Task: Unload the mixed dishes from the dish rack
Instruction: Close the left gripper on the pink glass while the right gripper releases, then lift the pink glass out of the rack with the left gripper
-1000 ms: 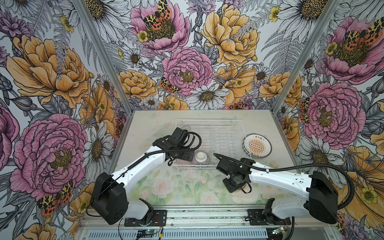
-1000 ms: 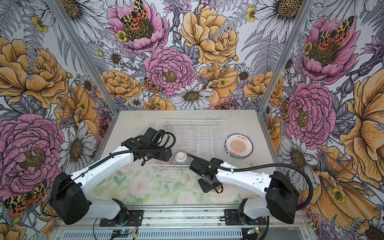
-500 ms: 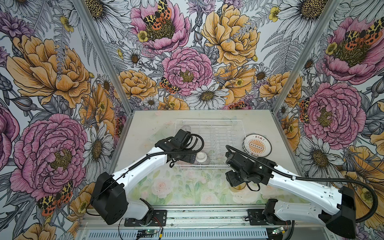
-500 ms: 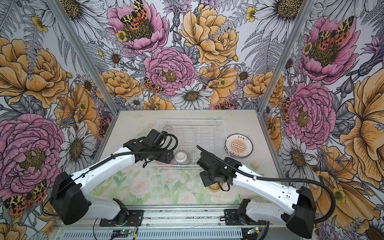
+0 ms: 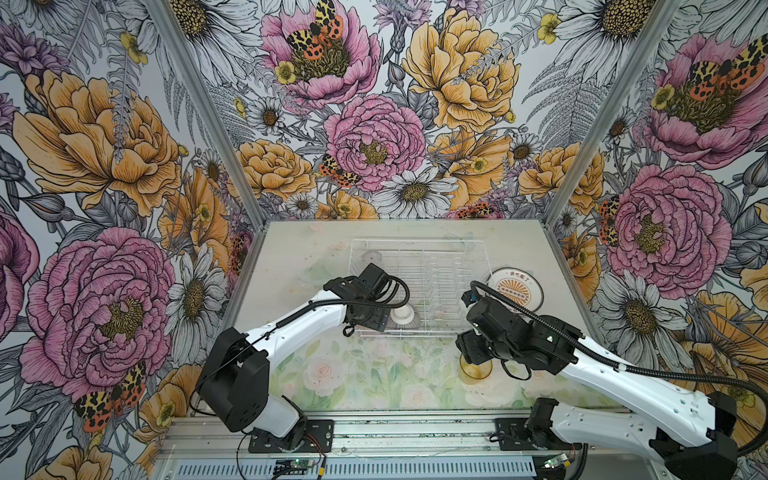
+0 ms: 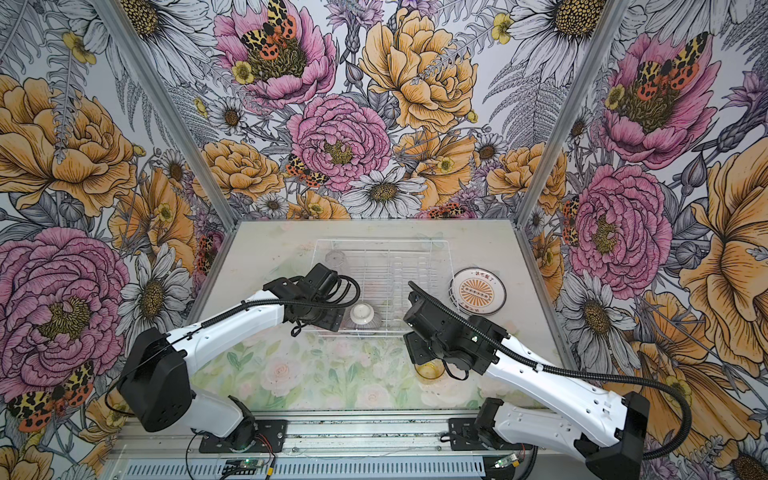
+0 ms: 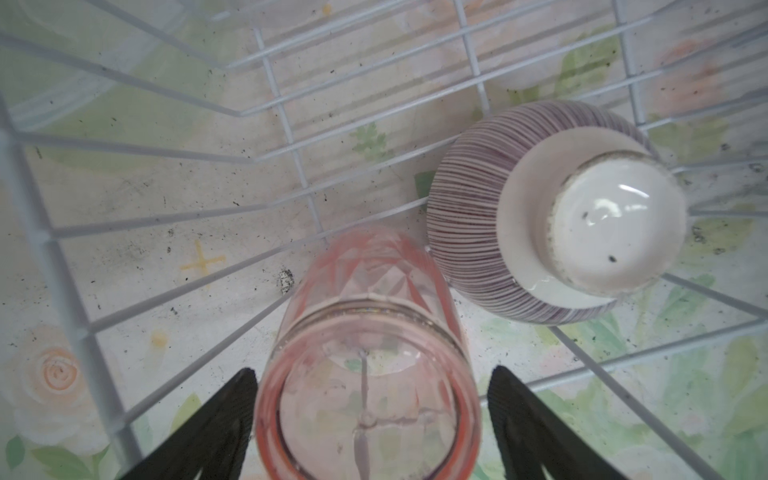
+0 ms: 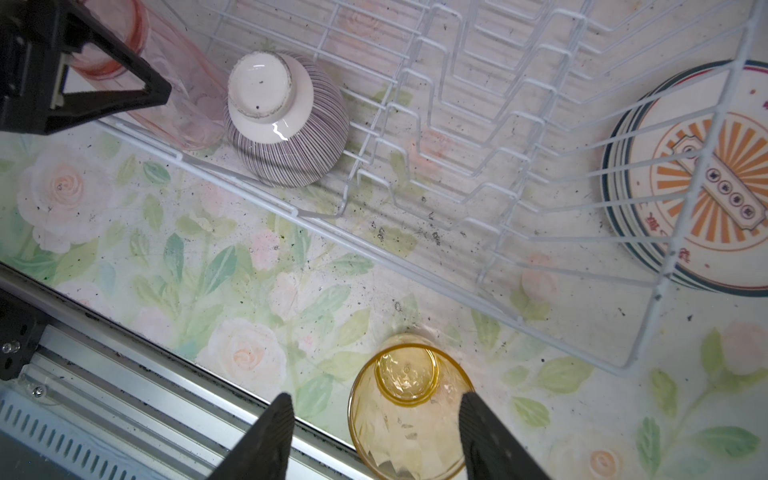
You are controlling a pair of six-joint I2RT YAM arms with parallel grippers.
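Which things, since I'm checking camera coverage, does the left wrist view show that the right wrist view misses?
Left wrist only: both fingers of the left gripper flanking the pink tumbler. Right wrist only: the amber tumbler on the table at the right gripper, and stacked plates outside the dish rack. Both: pink tumbler, upturned striped bowl, dish rack.

A pale rose-print table (image 5: 357,374) sits inside bold floral walls (image 5: 374,137); a metal rail (image 5: 415,434) and vent grille (image 5: 395,469) run along its near edge.
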